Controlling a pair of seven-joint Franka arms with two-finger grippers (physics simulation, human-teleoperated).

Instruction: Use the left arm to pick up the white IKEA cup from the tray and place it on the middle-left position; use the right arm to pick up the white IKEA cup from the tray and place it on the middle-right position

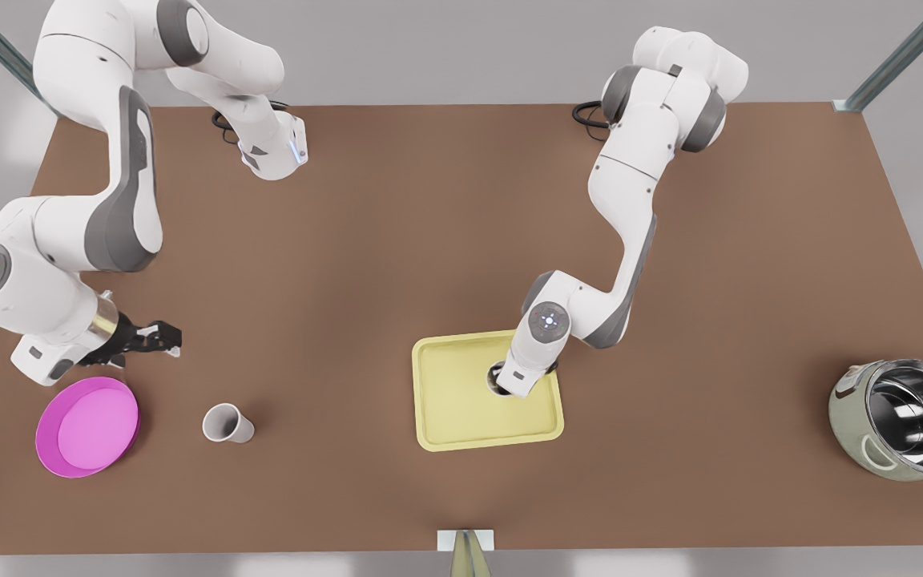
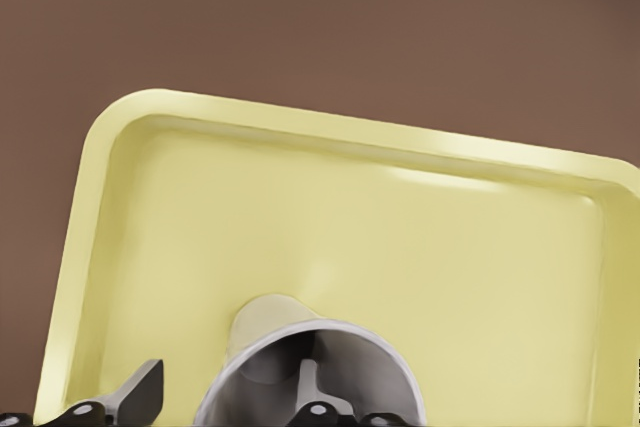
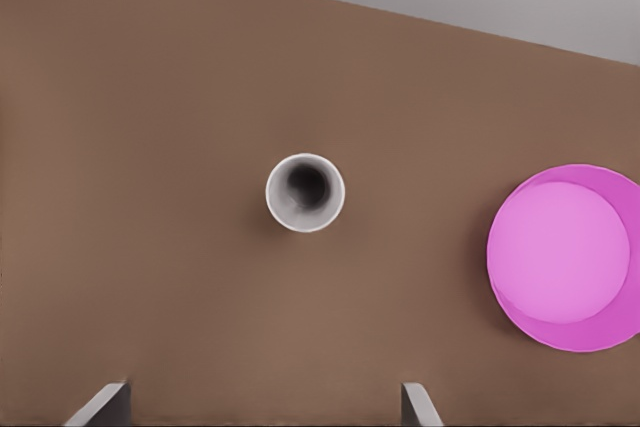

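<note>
Left gripper (image 1: 507, 385) of mine sits low in the tray (image 1: 447, 417), fingers apart astride one white cup's (image 2: 300, 347) wall. My right gripper (image 1: 163, 336) hangs wide open near the second cup (image 1: 226, 422), which stands on the table (image 1: 397, 240).

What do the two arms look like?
Both are white with grey joints and a round lit marking near the wrist; black cables coil at the bases. The right arm, by the pink dish, has a brass wrist band and black jaws. The left arm, over the tray, has a white boxy hand with black fingers.
</note>
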